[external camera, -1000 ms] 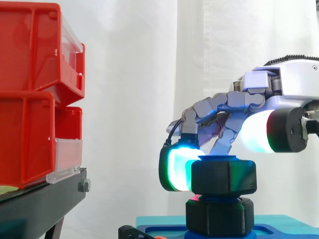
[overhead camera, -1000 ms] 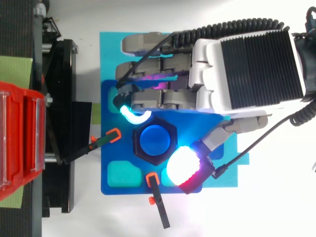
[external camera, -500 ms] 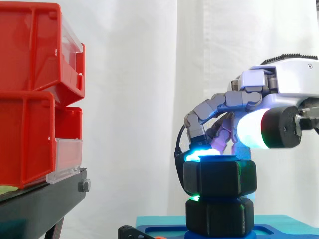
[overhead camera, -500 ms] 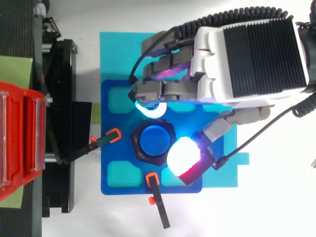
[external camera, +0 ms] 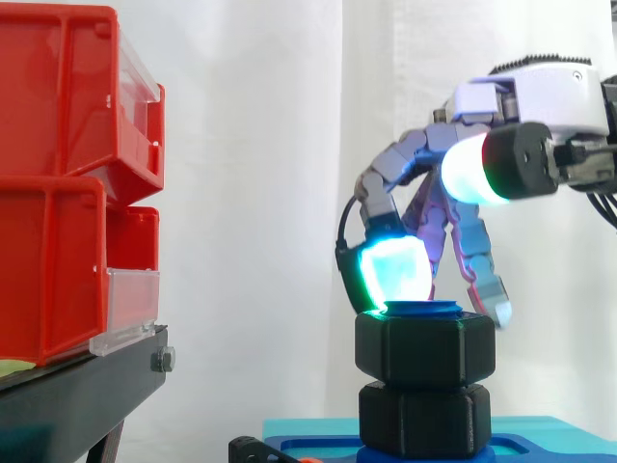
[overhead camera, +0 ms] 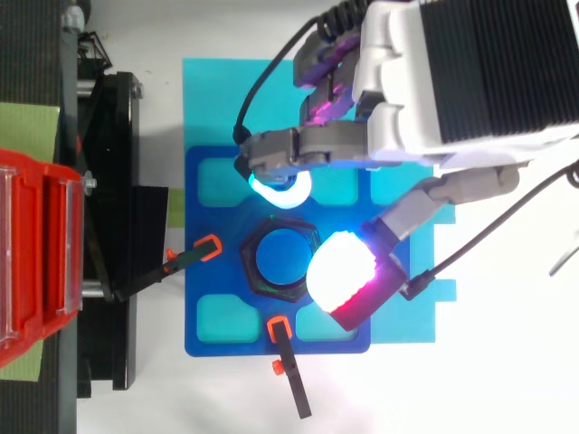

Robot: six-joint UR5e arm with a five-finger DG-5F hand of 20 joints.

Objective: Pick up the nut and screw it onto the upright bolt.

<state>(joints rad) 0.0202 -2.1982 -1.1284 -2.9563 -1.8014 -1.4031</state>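
The black hexagonal nut sits threaded on the upright blue bolt, just above a black hexagonal base. From above, the nut rings the bolt's blue top on the dark blue plate. My hand hangs above and behind the nut, open, fingers bent loosely and holding nothing. One cyan fingertip hovers just over the nut's far edge. The thumb pad glows white and red, high over the nut's right side. The palm lies toward the top right.
Stacked red bins stand on a black stand at the left. Two black clamps with orange tips hold the blue plate. A cyan mat lies under it.
My hand has let go of the nut and lifted up and back from it. The nut has turned and sits slightly lower on the bolt.
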